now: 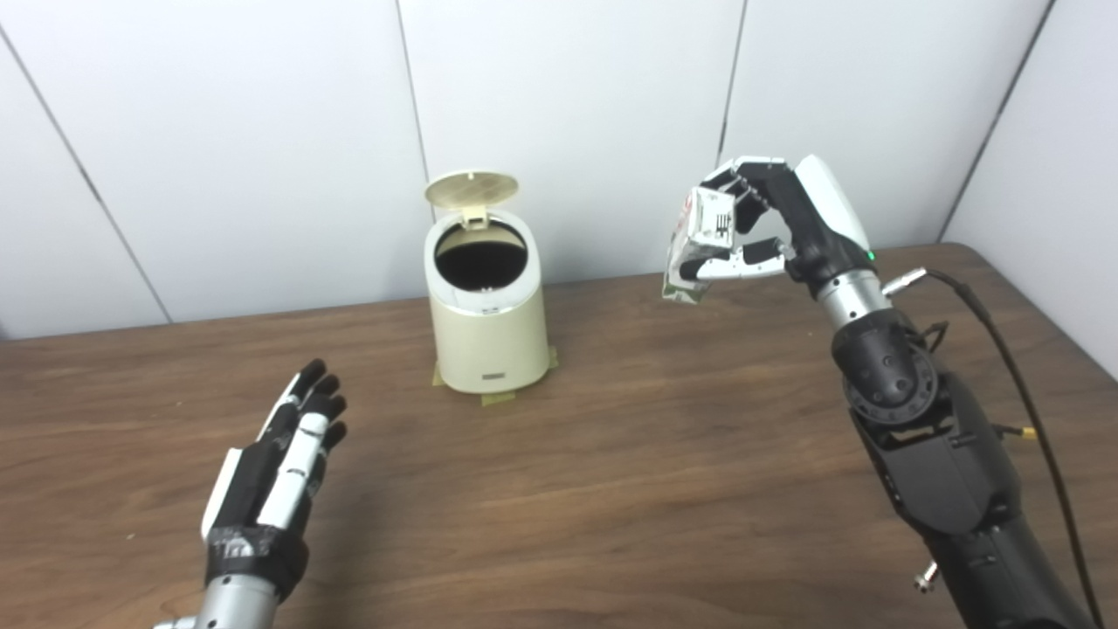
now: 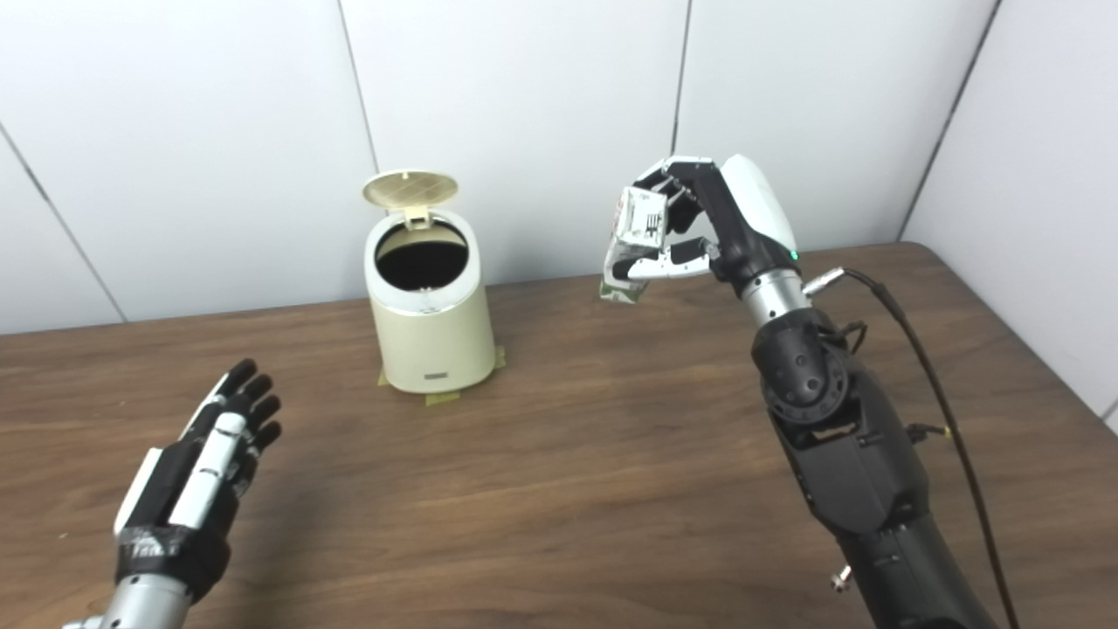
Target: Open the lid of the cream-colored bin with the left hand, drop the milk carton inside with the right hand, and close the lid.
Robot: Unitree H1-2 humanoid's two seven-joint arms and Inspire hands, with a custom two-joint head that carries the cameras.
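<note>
While lid [image 1: 471, 187] stands upright behind mouth of cream-colored bin [image 1: 489, 336], milk carton [image 1: 699, 247] hangs raised, well right of bin, above table [image 1: 611, 454]. Right hand [image 1: 769, 227] fingers wrapped round carton. Left hand [image 1: 279, 463] raised well above table, fingers straight and apart, holding nothing, well clear of bin. Risks: carton released short of mouth; carton clips rim, tips light bin; unsupported lid falls shut mid-transfer.
</note>
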